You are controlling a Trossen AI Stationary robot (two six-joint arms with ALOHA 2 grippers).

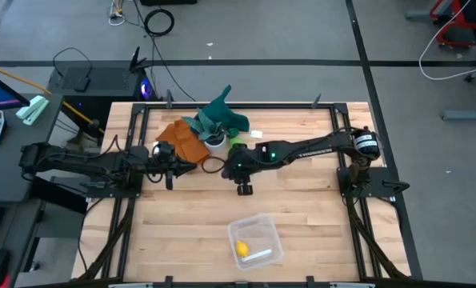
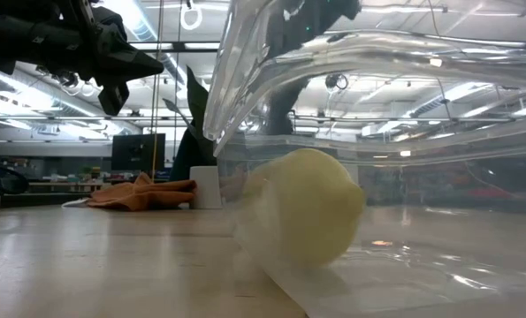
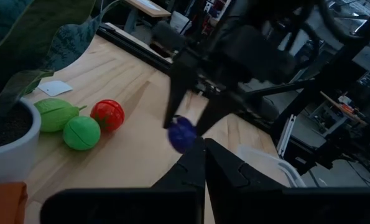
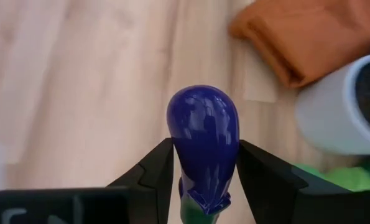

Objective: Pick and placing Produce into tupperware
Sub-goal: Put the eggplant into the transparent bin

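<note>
The purple produce sits between the fingers of my right gripper, which is shut on it above the table's middle, near the white pot. Two green pieces and a red one lie on the wood beside the pot. The yellow piece lies inside the clear tupperware near the table's near edge, and looms large in the low view. My left gripper is shut on nothing and hovers left of centre. My right gripper pinches the purple produce between its two fingers, on the flanks of its narrower stem half. The rounded end sticks out past the fingertips. The fingers come from above, pointing down. The piece looks lifted clear of the wood.
A white pot with teal-green leaves and an orange-brown cloth sit at the far middle of the table. A small white card lies by the pot. Bare wood stretches between the grippers and the tupperware.
</note>
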